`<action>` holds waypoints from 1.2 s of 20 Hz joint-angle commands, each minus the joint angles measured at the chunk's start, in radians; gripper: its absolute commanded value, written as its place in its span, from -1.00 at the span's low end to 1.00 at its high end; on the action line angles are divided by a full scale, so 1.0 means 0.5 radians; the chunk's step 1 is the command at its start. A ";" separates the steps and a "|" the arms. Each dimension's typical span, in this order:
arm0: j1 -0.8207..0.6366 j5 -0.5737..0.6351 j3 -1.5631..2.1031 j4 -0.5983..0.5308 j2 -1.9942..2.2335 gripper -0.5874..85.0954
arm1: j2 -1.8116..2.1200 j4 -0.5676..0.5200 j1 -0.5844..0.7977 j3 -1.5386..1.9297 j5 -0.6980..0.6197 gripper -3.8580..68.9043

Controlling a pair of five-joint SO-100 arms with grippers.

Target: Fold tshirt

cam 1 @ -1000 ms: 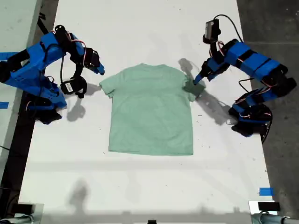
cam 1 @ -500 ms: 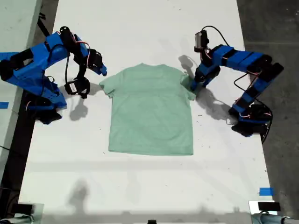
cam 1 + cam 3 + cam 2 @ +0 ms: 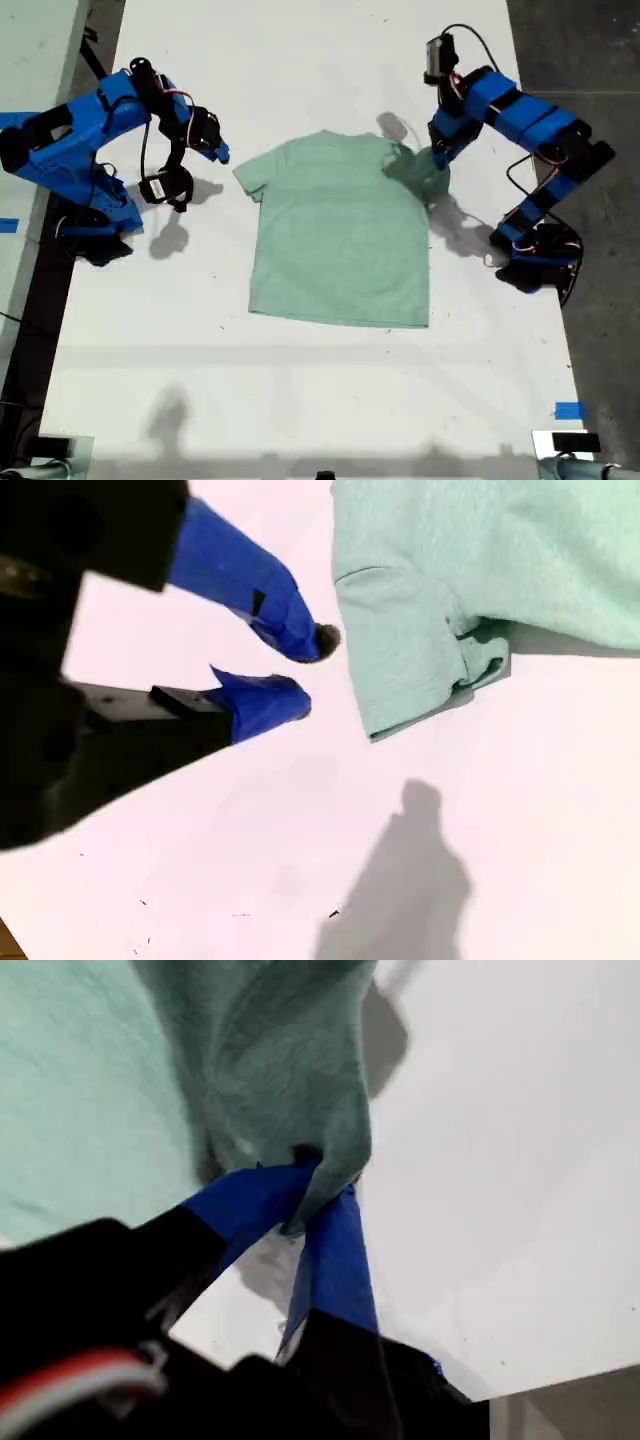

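1. My first gripper (image 3: 318,1192): jaws pinched tight on a bunched fold of the tshirt (image 3: 340,235), at the sleeve on the exterior view's right. Cloth hangs up out of the blue jaw tips and is lifted off the table (image 3: 300,60) there.
2. My second gripper (image 3: 292,672): jaws parted, nothing between them. It hovers just beside the other sleeve (image 3: 405,650), not touching. A narrow strip of bare table separates jaw tips and sleeve hem.
3. Key relation: the free sleeve lies straight ahead of my second gripper's tips, toward the shirt body. A short advance would put the hem between the jaws.
4. Arm split: the first arm sits at the exterior view's right and holds its sleeve. The second arm sits at the exterior view's left and is the nearer one to the free sleeve.
5. Tshirt position: mid-table between both arms, spread mostly flat. Its long axis runs collar to hem, collar toward the exterior view's top.
6. Shape: body roughly rectangular, bottom hem straight. The held corner is crumpled and raised, casting a dark shadow. The free sleeve lies flat with a small curl at its hem.
7. Material: soft pale mint knit, slightly fuzzy, no print. It drapes and bunches easily, so I expect it to drag when pulled.
8. Table: smooth matte white.
9. Judgement: fold not started; one sleeve gripped, the other yet to be taken.
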 commanded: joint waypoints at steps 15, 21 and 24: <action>0.166 -0.141 -0.089 -0.052 0.015 -0.83 | -1.381 0.025 -1.089 -1.994 0.712 -0.53; 0.187 -0.163 -0.144 -0.009 0.055 -0.81 | -1.043 0.522 -1.043 -2.028 0.626 -0.04; 0.160 -0.147 -0.313 0.129 0.052 -0.79 | -0.408 0.555 -0.997 -1.611 0.537 -0.08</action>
